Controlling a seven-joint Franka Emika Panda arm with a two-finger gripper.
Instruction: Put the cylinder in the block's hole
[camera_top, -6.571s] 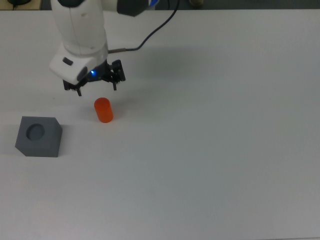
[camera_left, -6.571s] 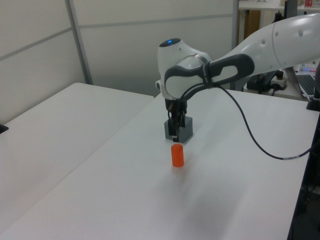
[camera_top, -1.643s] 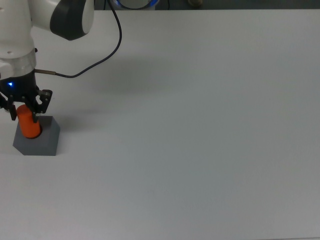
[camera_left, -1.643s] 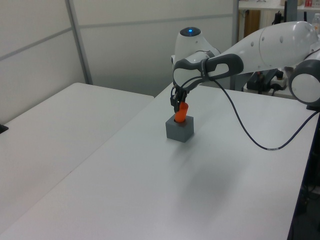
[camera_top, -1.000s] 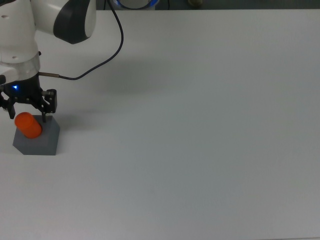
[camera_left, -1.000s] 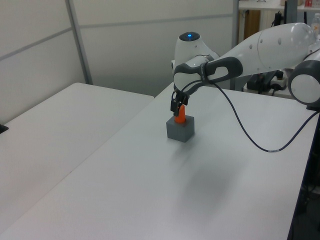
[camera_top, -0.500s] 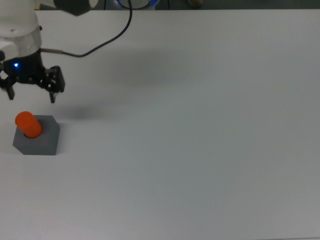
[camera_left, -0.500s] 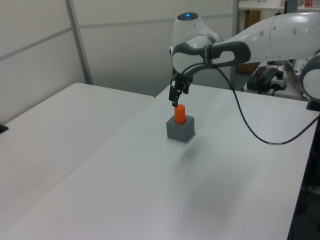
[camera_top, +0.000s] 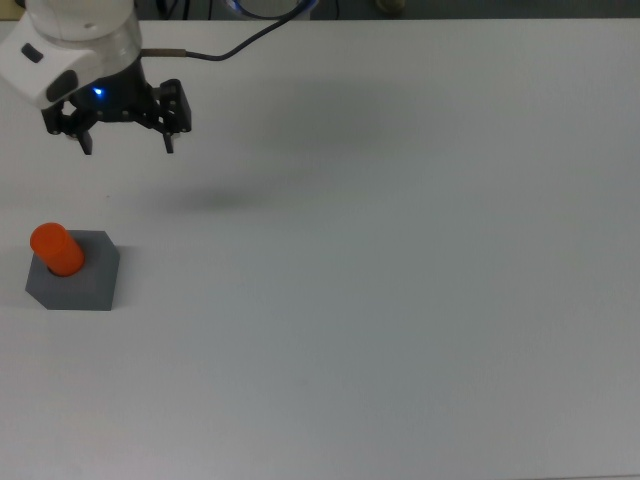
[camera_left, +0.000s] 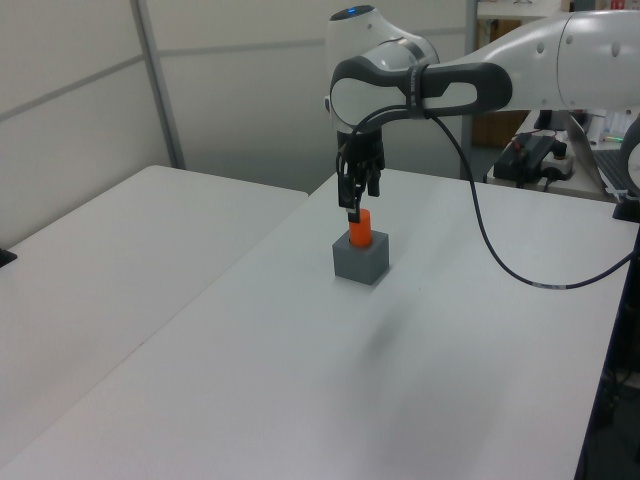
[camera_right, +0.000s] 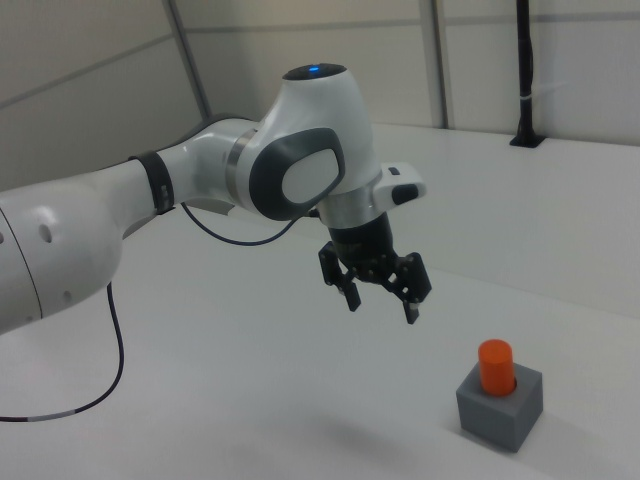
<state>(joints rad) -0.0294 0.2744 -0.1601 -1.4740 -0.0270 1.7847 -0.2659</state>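
**Cylinder seated in the block, my gripper free above the table**

White table (camera_top: 400, 300) fills the top view almost completely, with nothing on it except the task's things. The block (camera_top: 88, 285) sits at the top view's left edge, and the cylinder (camera_top: 57, 249) stands in its hole, with the upper part rising out of the top face. My gripper (camera_top: 125, 138) is up above, well apart from both, toward the top of the picture. Its two fingers are spread wide and hold nothing.

From the left view, grey wall panels stand behind the table. The cylinder (camera_left: 360, 227) looks upright in the block (camera_left: 360, 259), not leaning to any side. My gripper (camera_left: 358, 190) seems to hang just over it here, but I judge this is only the line of sight.

In the right view the gap is clear: my gripper (camera_right: 380, 290) is raised and to the right view's left of the block (camera_right: 500, 405), with open air between us. The cylinder (camera_right: 495, 364) sits straight in the hole.

I judge the placing is done and the step in hand is to retreat. To do it well I should go up and away in a smooth line, keep the fingers open, and not pass low over the cylinder, because a light touch could tip it or push the block.
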